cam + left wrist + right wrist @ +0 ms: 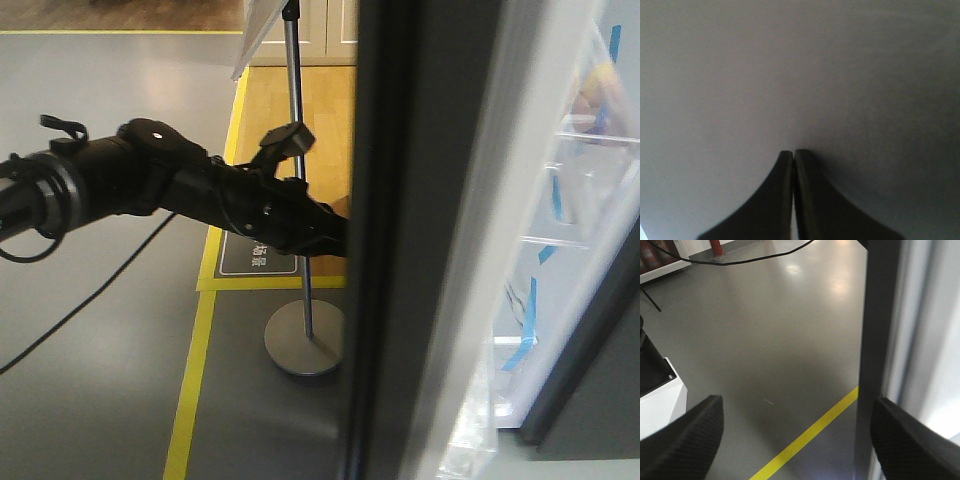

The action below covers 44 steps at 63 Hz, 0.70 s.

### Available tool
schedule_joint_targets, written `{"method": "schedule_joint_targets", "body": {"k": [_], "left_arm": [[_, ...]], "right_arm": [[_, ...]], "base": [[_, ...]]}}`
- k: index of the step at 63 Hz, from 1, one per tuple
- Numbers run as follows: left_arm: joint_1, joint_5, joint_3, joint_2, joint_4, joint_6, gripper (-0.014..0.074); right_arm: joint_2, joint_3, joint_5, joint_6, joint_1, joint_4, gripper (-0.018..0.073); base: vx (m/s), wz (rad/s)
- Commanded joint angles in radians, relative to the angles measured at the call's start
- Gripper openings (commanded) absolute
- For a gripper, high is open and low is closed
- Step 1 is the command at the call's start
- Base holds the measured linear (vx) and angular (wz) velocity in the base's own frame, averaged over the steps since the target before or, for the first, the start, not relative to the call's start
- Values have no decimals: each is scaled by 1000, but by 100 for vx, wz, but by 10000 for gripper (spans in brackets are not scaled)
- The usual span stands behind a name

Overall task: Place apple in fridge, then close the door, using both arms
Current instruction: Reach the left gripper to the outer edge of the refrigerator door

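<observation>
The left end effector (793, 154), pinched shut, noses straight against the grey outer face of the door (800, 75), nearer than the right end effector (797, 407) gaping empty beside its edge

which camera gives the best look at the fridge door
The exterior front-facing view: it shows the door edge-on, dark edge plus white lining with clear bins. The left wrist view is plain grey surface, probably its outer face. The right wrist view catches a strip of dark edge and white lining.

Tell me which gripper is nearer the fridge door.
Left. The left gripper, shut, has its tips right up at the door, on its dark outer face. The right gripper, open, hangs apart from the door, whose edge shows past one finger.
</observation>
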Motion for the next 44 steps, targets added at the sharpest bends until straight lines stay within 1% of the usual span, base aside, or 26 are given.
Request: {"method": "schedule_joint_targets", "body": {"k": [1,13,17,27,34,40,44], "left_arm": [[-61,8,-29,-57,-97,15,-6],[-133,1,-29,-57,-97,25,-6],[-142,1,-29,-57,-90,26,-6],[-141,5,-29,-63,-61,25,-6],[-141,-24,-29,-99,16,9,-6],[-141,-80,-29,-154,141,-74,-6],[-141,-109,-27,-196,258,-149,-6]], "right_arm": [[12,-23,-50,-9,1,34,576],[12,-23,-50,-9,1,34,576],[12,-23,-50,-9,1,34,576],[12,-23,-50,-9,1,34,576],[12,-23,-50,-9,1,34,576],[12,-23,-50,-9,1,33,576],[12,-23,-50,-9,1,33,576]], "base": [[0,0],[0,0],[0,0],[0,0],[0,0],[0,0],[0,0]]}}
